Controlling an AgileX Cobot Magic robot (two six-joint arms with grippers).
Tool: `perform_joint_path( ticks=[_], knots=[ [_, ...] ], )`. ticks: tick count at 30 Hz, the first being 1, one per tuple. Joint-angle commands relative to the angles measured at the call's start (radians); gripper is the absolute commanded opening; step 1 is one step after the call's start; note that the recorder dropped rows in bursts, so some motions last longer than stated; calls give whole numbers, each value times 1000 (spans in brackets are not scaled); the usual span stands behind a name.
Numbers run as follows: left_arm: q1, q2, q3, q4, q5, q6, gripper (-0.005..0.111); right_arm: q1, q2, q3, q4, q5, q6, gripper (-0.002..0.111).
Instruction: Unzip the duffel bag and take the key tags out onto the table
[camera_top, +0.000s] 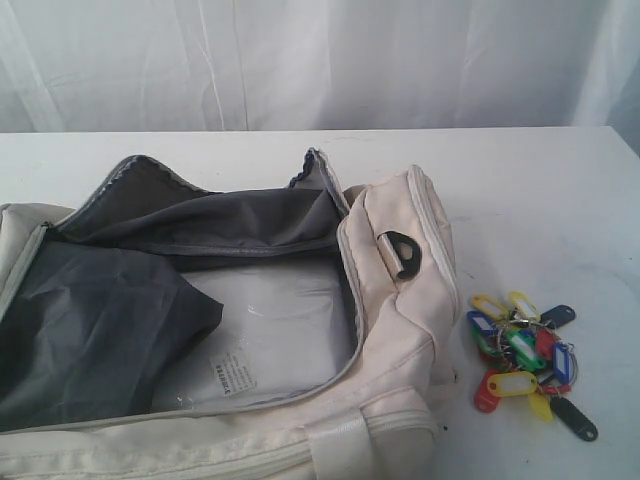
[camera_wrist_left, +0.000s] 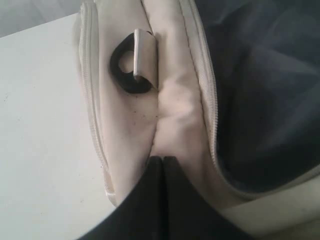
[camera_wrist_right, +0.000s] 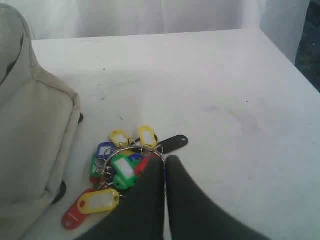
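The cream-beige duffel bag lies unzipped on the white table, its dark grey lining showing. The key tags, a bunch in yellow, green, red, blue and black on metal rings, lie on the table just right of the bag's end. Neither gripper shows in the exterior view. In the left wrist view, my left gripper is pinching the fabric of the duffel bag end panel. In the right wrist view, my right gripper is shut above the key tags, holding nothing.
A black D-ring sits on the bag's right end panel. A pale plastic-wrapped base with a small label lies inside the bag. A white curtain hangs behind the table. The table's right edge is well to the right of the tags.
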Motion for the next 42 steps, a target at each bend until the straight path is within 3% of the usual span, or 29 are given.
perform_joint_path(
  ticks=[1,15,21,36,42],
  knots=[
    [4,-3,9,5,30,4,0,-3,-6,5,2,-8,-1,2],
    [4,-3,9,5,30,4,0,-6,-96,5,2,-10,-1,2],
    [4,-3,9,5,30,4,0,-84,-96,5,4,-10,-1,2],
    [4,-3,9,5,30,4,0,-85,-96,5,4,-10,-7,2],
    [49,-3,9,5,30,3,0,-83,-96,5,4,-8,-7,2]
  ],
)
